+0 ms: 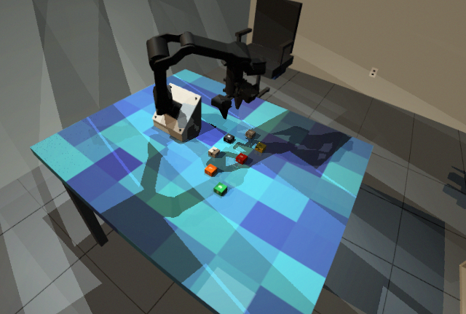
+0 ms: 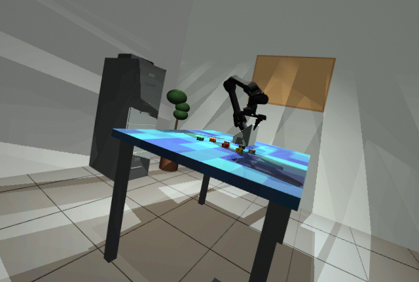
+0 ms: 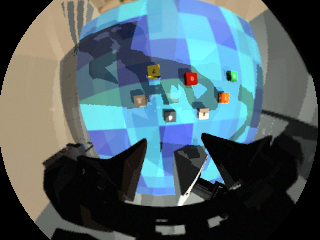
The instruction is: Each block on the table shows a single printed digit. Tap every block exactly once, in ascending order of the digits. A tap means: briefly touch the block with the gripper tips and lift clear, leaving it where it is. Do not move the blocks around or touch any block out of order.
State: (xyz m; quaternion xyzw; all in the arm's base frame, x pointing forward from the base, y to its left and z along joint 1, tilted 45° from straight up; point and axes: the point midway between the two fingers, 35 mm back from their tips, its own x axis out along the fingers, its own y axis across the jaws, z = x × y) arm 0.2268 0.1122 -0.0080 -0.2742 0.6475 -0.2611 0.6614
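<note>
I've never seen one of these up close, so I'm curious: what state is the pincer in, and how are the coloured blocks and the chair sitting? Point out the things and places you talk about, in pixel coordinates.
Pincer (image 1: 231,113) (image 3: 175,139): open, nothing in it, raised above the table.
Red block (image 1: 241,158) (image 3: 191,78): flat on the table, untouched by the pincer.
Green block (image 1: 220,189) (image 3: 232,76): same.
Orange block (image 1: 210,170) (image 3: 223,97): same.
Yellow block (image 1: 260,147) (image 3: 153,71): same.
Chair (image 1: 276,24): upright, unoccupied.

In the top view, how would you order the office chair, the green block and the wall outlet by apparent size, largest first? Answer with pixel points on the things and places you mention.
1. Office chair (image 1: 277,24)
2. Green block (image 1: 220,189) (image 2: 200,138) (image 3: 232,76)
3. Wall outlet (image 1: 373,72), only slightly smaller than the block
</note>
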